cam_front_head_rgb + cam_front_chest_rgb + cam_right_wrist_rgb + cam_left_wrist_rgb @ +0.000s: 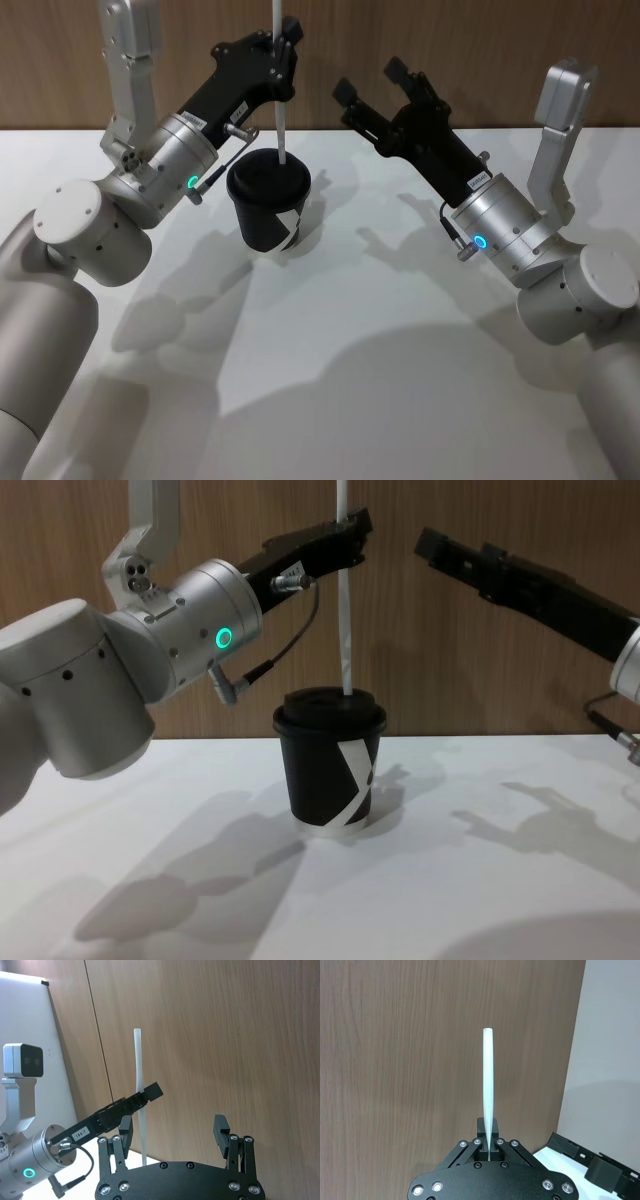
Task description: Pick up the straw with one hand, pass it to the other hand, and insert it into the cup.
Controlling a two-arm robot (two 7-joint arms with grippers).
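The white straw (281, 100) stands upright with my left gripper (285, 35) shut on it high up. Its lower end meets the top of the domed lid of the black cup (268, 205), which stands on the white table; how deep the tip goes I cannot tell. From the side, the straw (345, 610) drops straight from the left gripper (350, 525) onto the cup (330, 770). The left wrist view has the straw (488, 1085) pinched between the fingers (489, 1152). My right gripper (370, 80) hangs open to the right of the straw, apart from it, holding nothing (172, 1127).
The white table (350, 350) stretches bare in front of and to the right of the cup. A brown wooden wall (480, 40) runs close behind both grippers. Both arms' silver bodies flank the cup left and right.
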